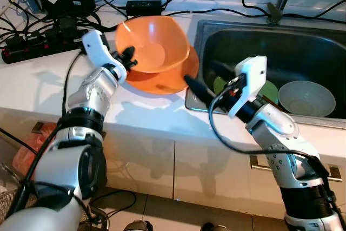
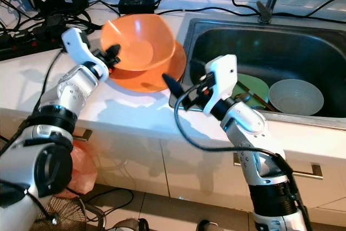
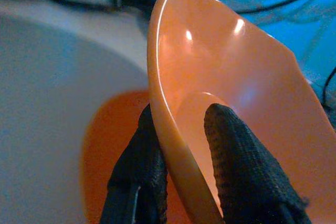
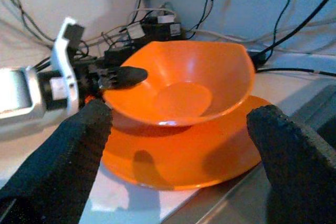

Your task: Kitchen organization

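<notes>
Pinching the rim of the orange bowl (image 1: 151,44) between its fingers (image 3: 236,166), the left gripper (image 1: 127,58) holds it tilted just above the orange plate (image 1: 162,82) on the counter (image 1: 48,74). The right gripper (image 4: 178,129), fingers spread wide and empty, waits beside the plate at the sink (image 1: 259,41) edge. Stacking looks barely begun (my guess): a pale bowl (image 1: 306,98) and green dish (image 1: 269,91) sit in the sink.
</notes>
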`<state>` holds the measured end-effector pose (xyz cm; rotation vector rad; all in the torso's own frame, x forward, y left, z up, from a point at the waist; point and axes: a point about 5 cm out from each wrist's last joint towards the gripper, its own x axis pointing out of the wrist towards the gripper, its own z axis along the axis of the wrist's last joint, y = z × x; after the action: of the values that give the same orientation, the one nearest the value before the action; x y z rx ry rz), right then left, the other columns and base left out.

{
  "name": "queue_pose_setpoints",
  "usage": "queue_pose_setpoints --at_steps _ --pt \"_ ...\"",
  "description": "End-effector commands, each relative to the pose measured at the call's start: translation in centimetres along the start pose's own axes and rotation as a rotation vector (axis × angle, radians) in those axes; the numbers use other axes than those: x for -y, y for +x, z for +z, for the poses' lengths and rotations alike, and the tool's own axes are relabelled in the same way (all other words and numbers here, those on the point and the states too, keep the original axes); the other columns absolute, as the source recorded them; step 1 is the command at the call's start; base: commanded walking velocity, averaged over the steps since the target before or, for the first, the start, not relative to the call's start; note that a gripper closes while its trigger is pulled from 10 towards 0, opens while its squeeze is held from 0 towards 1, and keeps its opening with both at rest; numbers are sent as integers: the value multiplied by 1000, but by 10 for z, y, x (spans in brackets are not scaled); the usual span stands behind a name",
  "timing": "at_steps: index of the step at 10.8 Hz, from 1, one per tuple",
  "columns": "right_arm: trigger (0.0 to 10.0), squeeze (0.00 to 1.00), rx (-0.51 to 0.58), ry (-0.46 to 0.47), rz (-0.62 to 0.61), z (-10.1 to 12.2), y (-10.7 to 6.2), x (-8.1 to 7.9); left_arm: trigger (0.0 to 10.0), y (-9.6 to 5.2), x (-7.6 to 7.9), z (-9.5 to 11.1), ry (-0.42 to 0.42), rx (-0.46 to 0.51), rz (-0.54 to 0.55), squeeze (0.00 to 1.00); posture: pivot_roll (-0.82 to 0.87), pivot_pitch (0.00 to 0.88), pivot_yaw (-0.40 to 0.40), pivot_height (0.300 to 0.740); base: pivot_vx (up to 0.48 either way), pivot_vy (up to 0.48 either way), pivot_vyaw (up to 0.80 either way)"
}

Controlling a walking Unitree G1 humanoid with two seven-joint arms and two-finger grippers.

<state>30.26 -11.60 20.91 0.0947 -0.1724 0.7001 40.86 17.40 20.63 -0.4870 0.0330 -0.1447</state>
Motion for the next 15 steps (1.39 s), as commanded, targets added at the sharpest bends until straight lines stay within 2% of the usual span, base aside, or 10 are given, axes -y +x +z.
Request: queue_pose_setpoints --at_steps 1,2,4,5,8,11,12,15 --pt "10000 43 3 15 -18 1 1 2 0 -1 7 8 80 71 -43 0 1 97 40 740 0 0 0" --pt "10000 0 8 21 -29 1 2 3 0 -2 13 9 122 119 -79 0 2 96 38 740 0 0 0" --pt "10000 0 27 57 -64 4 4 8 0 -7 27 17 208 258 -167 0 -1 92 34 740 0 0 0" --pt "10000 0 33 79 -77 5 4 11 0 -13 43 20 258 315 -286 0 1 91 29 740 0 0 0" --pt "10000 0 47 91 -94 8 5 15 0 -21 53 27 255 401 -357 0 0 90 30 740 0 0 0" --pt "10000 0 70 84 -117 16 7 26 0 -28 71 29 283 427 -478 0 4 88 31 740 0 0 0" --pt "10000 0 77 63 -141 24 7 40 0 -31 76 28 282 428 -520 0 3 88 32 740 0 0 0" --pt "10000 0 91 74 -138 33 13 51 0 -37 90 26 272 424 -597 0 9 86 31 740 0 0 0"
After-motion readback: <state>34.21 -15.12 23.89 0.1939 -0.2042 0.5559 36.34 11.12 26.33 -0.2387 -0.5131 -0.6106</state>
